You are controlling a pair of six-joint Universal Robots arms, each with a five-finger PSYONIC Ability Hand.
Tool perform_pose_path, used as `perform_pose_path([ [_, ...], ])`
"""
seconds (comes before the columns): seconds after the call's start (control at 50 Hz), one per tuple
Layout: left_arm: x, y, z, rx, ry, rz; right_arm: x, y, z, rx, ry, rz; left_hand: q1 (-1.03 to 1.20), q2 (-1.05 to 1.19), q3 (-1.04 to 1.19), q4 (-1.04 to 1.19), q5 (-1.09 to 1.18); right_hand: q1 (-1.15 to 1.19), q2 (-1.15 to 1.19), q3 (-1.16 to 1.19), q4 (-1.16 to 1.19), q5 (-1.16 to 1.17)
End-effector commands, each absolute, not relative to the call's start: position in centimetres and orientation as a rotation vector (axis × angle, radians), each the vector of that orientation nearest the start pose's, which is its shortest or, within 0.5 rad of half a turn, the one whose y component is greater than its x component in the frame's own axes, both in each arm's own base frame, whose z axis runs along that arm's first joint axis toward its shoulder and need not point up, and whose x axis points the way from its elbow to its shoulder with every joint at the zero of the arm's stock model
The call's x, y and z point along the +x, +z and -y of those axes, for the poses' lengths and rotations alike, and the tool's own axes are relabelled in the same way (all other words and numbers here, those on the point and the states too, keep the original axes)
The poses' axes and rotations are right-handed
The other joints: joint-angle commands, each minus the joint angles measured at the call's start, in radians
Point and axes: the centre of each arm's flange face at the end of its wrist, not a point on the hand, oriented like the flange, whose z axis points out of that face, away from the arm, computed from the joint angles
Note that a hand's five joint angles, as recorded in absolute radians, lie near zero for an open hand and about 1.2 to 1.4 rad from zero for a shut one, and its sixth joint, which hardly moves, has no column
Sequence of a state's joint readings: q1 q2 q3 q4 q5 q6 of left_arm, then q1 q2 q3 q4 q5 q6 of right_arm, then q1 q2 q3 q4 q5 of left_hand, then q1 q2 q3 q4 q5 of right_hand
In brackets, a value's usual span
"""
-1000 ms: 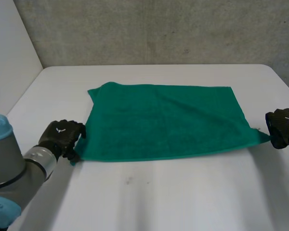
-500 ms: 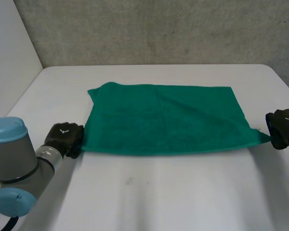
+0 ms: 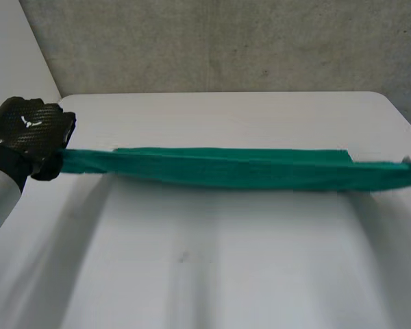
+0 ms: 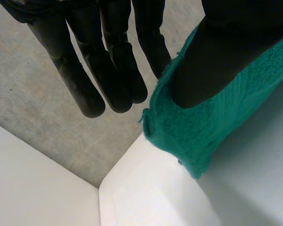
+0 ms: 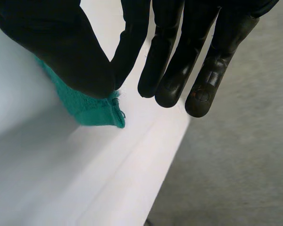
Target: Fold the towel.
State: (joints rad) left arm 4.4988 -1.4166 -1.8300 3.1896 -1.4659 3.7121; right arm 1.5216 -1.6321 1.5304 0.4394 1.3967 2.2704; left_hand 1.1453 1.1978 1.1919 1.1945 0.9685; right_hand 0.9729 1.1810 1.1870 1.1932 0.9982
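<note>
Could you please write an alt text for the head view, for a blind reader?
A green towel is stretched as a narrow band across a white table. The robot's black left hand holds one end; the other end runs off at the robot's right side. A grey wall stands behind the table.

table (image 3: 212,274): white | wall (image 3: 226,41): grey concrete, behind table's far edge | panel (image 3: 14,62): white, table's left side

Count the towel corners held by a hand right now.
2: one pinched in the left hand, the other in the right hand, towel stretched between them.
</note>
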Motion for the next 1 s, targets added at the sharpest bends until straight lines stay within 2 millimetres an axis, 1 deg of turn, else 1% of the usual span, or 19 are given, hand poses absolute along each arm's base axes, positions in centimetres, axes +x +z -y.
perform_pose_path([
  [0.02,-19.4,23.1,24.3,1.040,-1.812,-2.092,14.4,25.0,26.9,-1.554,-1.619,-2.705,0.251,0.198,0.204,0.202,0.253,0.423,0.215,0.209,0.203,0.223],
  [0.06,-19.6,21.4,25.3,1.062,-1.752,-2.139,14.9,23.7,27.4,-1.579,-1.585,-2.710,0.251,0.198,0.204,0.202,0.253,0.423,0.215,0.209,0.203,0.223],
  [0.08,-19.6,20.5,25.7,1.074,-1.721,-2.160,15.4,22.5,28.0,-1.604,-1.564,-2.715,0.251,0.198,0.204,0.202,0.253,0.423,0.215,0.209,0.203,0.223],
  [0.1,-19.9,19.1,26.8,1.096,-1.676,-2.184,15.7,21.9,28.3,-1.615,-1.554,-2.721,0.251,0.198,0.204,0.202,0.253,0.423,0.215,0.209,0.203,0.223],
  [0.2,-20.7,16.0,29.7,1.161,-1.589,-2.204,16.6,19.7,30.8,-1.631,-1.598,-2.760,0.251,0.198,0.204,0.202,0.253,0.423,0.215,0.209,0.203,0.223],
  [0.32,-21.9,15.3,33.7,1.137,-1.676,-2.133,17.2,18.0,35.2,-1.473,-1.835,-2.736,0.251,0.198,0.204,0.202,0.253,0.423,0.215,0.209,0.203,0.223],
  [0.42,-23.9,15.1,37.0,1.107,-1.831,-1.995,17.8,16.6,37.9,-1.339,-1.972,-2.691,0.251,0.198,0.204,0.202,0.253,0.423,0.215,0.209,0.203,0.223],
  [0.5,-24.6,14.6,39.1,1.069,-1.902,-1.919,18.4,16.1,39.4,-1.298,-2.071,-2.640,0.251,0.198,0.204,0.202,0.253,0.423,0.215,0.209,0.203,0.223],
  [0.56,-25.0,14.0,40.7,1.029,-1.934,-1.873,19.1,15.4,41.5,-1.262,-2.200,-2.580,0.251,0.198,0.204,0.202,0.253,0.423,0.215,0.209,0.203,0.223],
  [0.6,-25.4,13.8,41.2,1.018,-1.948,-1.854,19.2,15.3,42.0,-1.258,-2.227,-2.568,0.251,0.198,0.204,0.202,0.253,0.423,0.215,0.209,0.203,0.223],
  [0.64,-25.9,13.1,41.9,1.010,-1.957,-1.841,19.6,14.9,43.4,-1.237,-2.303,-2.534,0.251,0.198,0.204,0.202,0.253,0.423,0.215,0.209,0.203,0.223],
  [0.72,-26.3,11.7,42.5,1.020,-1.951,-1.846,20.2,14.5,44.3,-1.237,-2.329,-2.501,0.251,0.198,0.204,0.202,0.253,0.423,0.215,0.209,0.203,0.223],
  [0.8,-26.7,11.1,42.1,1.042,-1.941,-1.856,20.3,14.7,44.6,-1.223,-2.335,-2.506,0.251,0.198,0.204,0.202,0.253,0.401,0.193,0.187,0.181,0.201],
  [0.84,-26.7,10.9,41.7,1.049,-1.930,-1.870,20.3,14.5,44.2,-1.229,-2.301,-2.522,0.251,0.198,0.204,0.202,0.253,-0.052,-0.260,-0.266,-0.272,-0.252],
  [0.86,-26.7,10.8,41.4,1.056,-1.923,-1.880,20.2,14.2,43.8,-1.223,-2.247,-2.549,0.251,0.198,0.204,0.202,0.253,-0.144,-0.352,-0.358,-0.365,-0.344],
  [0.9,-27.0,11.3,40.2,1.079,-1.919,-1.886,19.9,14.2,43.4,-1.191,-2.189,-2.583,0.251,0.198,0.204,0.202,0.253,-0.171,-0.380,-0.386,-0.392,-0.371],
  [0.92,-27.0,11.5,39.8,1.088,-1.918,-1.890,19.8,14.5,43.2,-1.159,-2.165,-2.595,0.251,0.198,0.204,0.202,0.253,-0.195,-0.403,-0.409,-0.415,-0.395],
  [0.94,-26.9,11.8,39.6,1.086,-1.921,-1.890,19.5,15.9,42.6,-1.089,-2.130,-2.604,0.251,0.198,0.204,0.202,0.253,-0.262,-0.470,-0.476,-0.482,-0.462],
  [1.0,-26.8,12.8,38.3,1.094,-1.920,-1.897,19.1,18.4,41.3,-0.975,-2.065,-2.613,0.251,0.198,0.204,0.202,0.253,-0.301,-0.509,-0.515,-0.521,-0.501],
])
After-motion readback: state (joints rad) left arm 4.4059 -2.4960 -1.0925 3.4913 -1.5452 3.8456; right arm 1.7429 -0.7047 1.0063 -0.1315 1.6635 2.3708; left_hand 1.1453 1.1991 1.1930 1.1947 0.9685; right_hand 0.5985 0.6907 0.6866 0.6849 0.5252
